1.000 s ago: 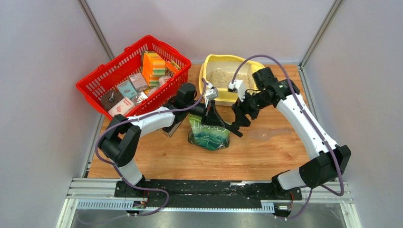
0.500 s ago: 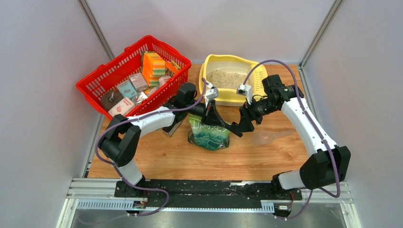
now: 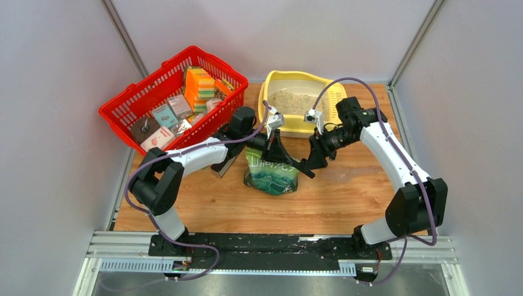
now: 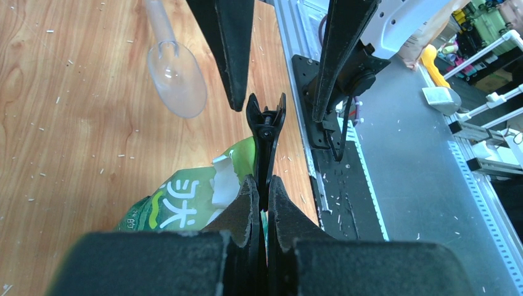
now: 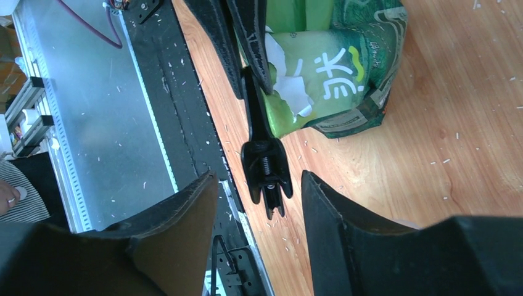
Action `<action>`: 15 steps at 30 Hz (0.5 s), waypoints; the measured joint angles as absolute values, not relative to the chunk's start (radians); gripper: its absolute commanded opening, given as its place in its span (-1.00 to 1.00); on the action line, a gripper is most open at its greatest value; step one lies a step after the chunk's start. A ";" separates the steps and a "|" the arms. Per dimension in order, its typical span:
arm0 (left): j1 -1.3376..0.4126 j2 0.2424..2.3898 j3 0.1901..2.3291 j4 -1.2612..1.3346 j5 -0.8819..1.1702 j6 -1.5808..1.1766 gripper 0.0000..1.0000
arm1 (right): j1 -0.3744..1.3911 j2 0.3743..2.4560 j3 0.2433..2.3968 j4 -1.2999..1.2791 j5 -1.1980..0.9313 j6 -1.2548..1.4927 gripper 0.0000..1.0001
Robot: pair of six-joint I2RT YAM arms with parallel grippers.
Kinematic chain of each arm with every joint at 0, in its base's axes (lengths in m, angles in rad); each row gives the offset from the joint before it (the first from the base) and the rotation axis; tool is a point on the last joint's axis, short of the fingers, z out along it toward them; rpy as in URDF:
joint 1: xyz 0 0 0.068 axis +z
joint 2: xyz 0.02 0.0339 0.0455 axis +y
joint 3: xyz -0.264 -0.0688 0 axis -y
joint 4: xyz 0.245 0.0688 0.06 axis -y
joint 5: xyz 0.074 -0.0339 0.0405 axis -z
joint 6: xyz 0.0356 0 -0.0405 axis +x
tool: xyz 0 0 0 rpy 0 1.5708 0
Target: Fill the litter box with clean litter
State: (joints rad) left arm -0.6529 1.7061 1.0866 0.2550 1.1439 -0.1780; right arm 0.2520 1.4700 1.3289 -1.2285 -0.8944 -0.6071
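The pale yellow litter box stands at the back of the table with beige clean litter in its basin. In front of it a green printed bag stands upright, torn open at the top. A long black clip sticks out from the bag top. My left gripper is shut on this clip's near end, above the bag. Around the clip's spring end my right gripper is open, one finger on each side, with gaps.
A red mesh basket full of boxes and sponges fills the back left. A clear plastic scoop lies on the wood to the right of the bag. Loose granules are scattered on the table and the black base rail.
My right wrist has swung and turned, bringing its fingers either side of the clip's free end. Its jaws widened, then narrowed. The left arm and bag have not moved.
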 measured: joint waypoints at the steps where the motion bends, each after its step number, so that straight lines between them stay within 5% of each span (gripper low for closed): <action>1: -0.653 1.707 1.087 0.255 1.145 -0.178 -1.00 | 0.255 1.470 1.329 -1.229 -0.898 -0.607 0.02; 7: -0.653 1.710 1.089 0.254 1.151 -0.180 -0.97 | 0.270 1.481 1.329 -1.222 -0.907 -0.611 -0.22; 11: -0.653 1.712 1.092 0.250 1.151 -0.181 -0.72 | 0.271 1.493 1.329 -1.214 -0.906 -0.622 -0.83; 12: -0.653 1.713 1.093 0.249 1.151 -0.181 -0.50 | 0.271 1.493 1.329 -1.216 -0.907 -0.628 -0.92; 15: -0.650 1.718 1.101 0.233 1.147 -0.176 -0.23 | 0.272 1.493 1.332 -1.224 -0.904 -0.640 -1.00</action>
State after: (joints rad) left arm -0.6498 1.7180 1.1011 0.2329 1.1469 -0.1764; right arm 0.2718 1.4925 1.3323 -1.2236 -0.9035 -0.6403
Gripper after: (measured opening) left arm 0.267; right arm 0.079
